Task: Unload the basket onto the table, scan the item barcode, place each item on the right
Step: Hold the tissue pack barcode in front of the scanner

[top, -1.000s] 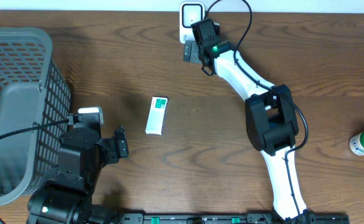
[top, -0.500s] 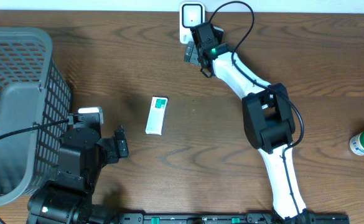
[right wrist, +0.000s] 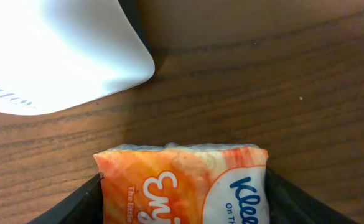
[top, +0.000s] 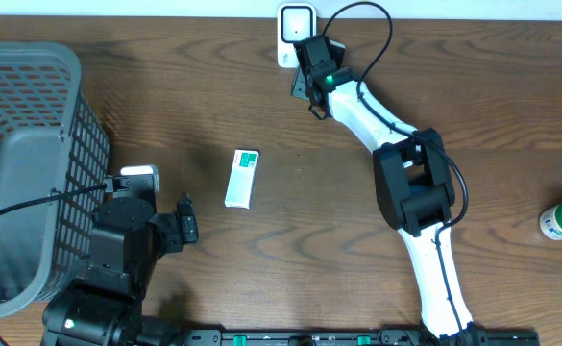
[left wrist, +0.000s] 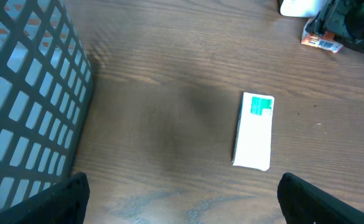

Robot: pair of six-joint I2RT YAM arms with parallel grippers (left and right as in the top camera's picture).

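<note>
between the fingers of the right gripper (top: 303, 86), the orange kleenex tissue pack (right wrist: 182, 183) is held at both sides, the white scanner (right wrist: 51, 56) just ahead. lift it level, then turn its unseen barcode toward the scanner. left gripper (left wrist: 182, 194) hangs wide open.

The orange tissue pack (right wrist: 182, 186) shows cut-off print: "Enj", "The little", "On Th" and "Klee", probably Kleenex.
</note>
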